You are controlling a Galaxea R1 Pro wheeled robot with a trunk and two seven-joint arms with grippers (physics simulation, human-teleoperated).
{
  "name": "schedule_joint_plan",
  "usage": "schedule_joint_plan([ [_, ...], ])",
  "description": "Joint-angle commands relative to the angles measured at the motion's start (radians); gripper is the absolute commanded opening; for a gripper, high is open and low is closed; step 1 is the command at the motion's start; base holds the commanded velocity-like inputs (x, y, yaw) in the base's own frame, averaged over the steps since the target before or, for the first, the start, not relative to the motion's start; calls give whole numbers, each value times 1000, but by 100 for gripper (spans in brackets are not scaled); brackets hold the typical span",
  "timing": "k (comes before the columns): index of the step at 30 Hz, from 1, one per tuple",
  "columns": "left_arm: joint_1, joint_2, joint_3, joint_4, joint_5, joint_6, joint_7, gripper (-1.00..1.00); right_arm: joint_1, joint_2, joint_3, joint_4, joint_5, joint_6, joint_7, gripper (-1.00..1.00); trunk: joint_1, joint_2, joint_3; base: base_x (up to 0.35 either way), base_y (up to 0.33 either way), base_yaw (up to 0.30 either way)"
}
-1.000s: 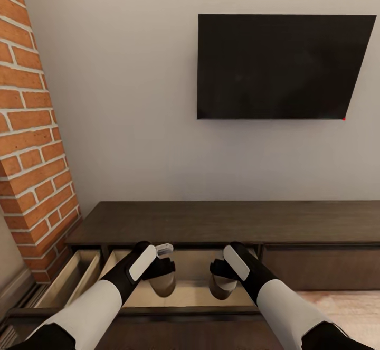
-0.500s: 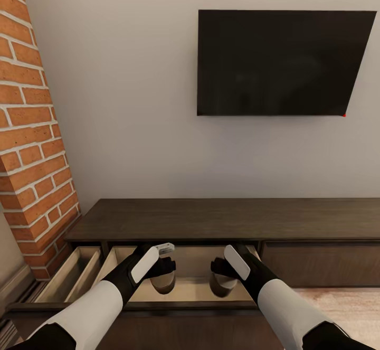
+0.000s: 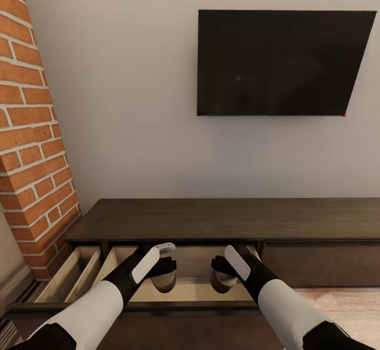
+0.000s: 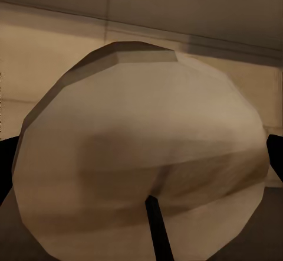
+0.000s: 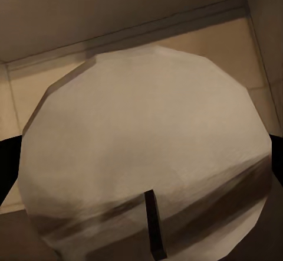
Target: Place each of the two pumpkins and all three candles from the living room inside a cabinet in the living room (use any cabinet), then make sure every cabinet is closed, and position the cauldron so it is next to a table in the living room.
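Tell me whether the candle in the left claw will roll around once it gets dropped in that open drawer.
Probably a little. The candle looks rounded and faceted, so it may rock before settling on a flat facet. It seems stiff, holding its shape in the left claw. The drawer has raised pale walls, which would likely stop any roll.

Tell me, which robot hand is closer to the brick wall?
Left. The left gripper, holding a candle over the open drawer, is nearer the brick wall; the right gripper is farther away.
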Motion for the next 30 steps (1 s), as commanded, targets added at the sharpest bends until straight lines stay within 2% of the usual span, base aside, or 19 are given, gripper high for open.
schedule_joint_plan([
  [1, -1, 1, -9, -1, 10, 0, 9, -100, -1, -1, 6, -1, -10, 1, -10, -100, 0, -1, -1, 0, 0, 0],
  [4, -1, 1, -12, -2, 9, 0, 2, -100, -1, -1, 6, 0, -10, 1, -10, -100, 0, -1, -1, 0, 0, 0],
  [7, -1, 4, -20, 0, 6, -1, -64, -100, -1, -1, 6, 0, -10, 2, -9, -100, 0, -1, -1, 119, -11, 0],
  [10, -1, 5, -24, 0, 5, -2, -80, -100, -1, -1, 6, 0, -10, 2, -9, -100, 0, -1, -1, 81, -24, 0],
  [30, -1, 6, -24, 9, 5, -4, -84, -100, -1, 0, 4, -1, -14, 12, -8, -100, 0, -1, -5, 30, -1, 12],
])
